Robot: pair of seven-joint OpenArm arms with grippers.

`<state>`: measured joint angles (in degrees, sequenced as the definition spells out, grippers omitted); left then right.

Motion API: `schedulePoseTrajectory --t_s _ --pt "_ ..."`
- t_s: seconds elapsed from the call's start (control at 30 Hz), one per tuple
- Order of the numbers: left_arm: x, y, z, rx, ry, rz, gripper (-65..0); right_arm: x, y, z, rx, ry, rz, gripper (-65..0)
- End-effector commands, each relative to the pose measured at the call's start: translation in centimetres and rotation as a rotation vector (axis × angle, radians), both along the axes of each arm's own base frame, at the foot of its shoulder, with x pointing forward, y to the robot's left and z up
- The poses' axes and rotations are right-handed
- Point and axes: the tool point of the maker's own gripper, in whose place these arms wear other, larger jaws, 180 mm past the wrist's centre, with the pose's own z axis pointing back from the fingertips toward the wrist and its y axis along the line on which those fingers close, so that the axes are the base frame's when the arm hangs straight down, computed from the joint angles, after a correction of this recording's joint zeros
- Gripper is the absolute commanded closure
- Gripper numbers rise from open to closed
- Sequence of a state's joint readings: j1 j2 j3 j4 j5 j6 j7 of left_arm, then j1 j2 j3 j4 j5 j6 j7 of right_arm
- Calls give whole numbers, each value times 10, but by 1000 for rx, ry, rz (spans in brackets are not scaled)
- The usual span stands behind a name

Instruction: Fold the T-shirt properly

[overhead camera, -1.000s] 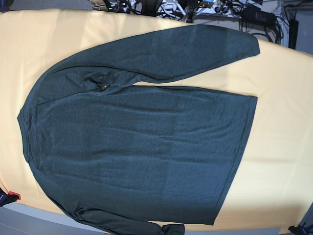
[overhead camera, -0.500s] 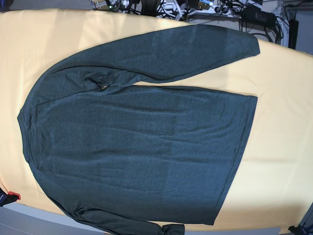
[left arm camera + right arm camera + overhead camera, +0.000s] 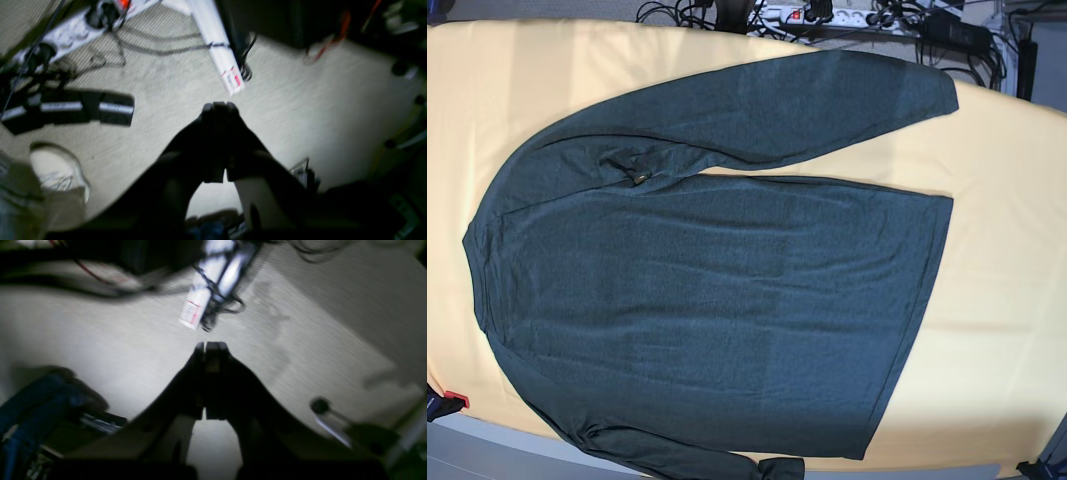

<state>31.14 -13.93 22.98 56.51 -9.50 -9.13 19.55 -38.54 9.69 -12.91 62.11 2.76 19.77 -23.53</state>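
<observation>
1. The T-shirt (image 3: 717,290) shows only in the base view, spread flat on the yellow surface (image 3: 1007,300), collar toward that view's left and hem toward its right.
2. One long sleeve (image 3: 767,105) lies angled above the body, its cuff near the far right. The other sleeve runs along the near edge and bunches at the bottom of the view.
3. The fabric is dark teal-grey, heathered and thin, with faint ripples across the body and a small pucker where the upper sleeve meets it.
4. Neither arm appears in the base view. Only the wrist views show them, both pointed at pale carpet away from the shirt.
5. The left claw (image 3: 218,108) is clenched with nothing in it, over the floor near a white power strip (image 3: 218,46) and a shoe (image 3: 56,168).
6. The right claw (image 3: 210,348) is likewise clenched and empty. Both wrist views are blurred.
7. Compared with a second ago, the shirt lies unchanged. Only the clutter beyond the far edge looks different.
</observation>
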Motion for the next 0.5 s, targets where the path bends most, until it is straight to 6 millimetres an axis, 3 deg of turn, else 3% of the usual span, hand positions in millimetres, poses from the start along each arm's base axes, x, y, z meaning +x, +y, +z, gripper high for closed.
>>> schedulePoseTrajectory --t_s 0.0,0.23,0.47 --pt "-17 -7 10 -37 24 -15 0 -7 0 7 8 -5 2 0" --pt "-45 5 49 -77 11 -62 0 -5 -14 52 -34 -121 7 0" --pt "-49 20 98 -73 -14 -118 0 13 -27 116 -92 -251 1 0"
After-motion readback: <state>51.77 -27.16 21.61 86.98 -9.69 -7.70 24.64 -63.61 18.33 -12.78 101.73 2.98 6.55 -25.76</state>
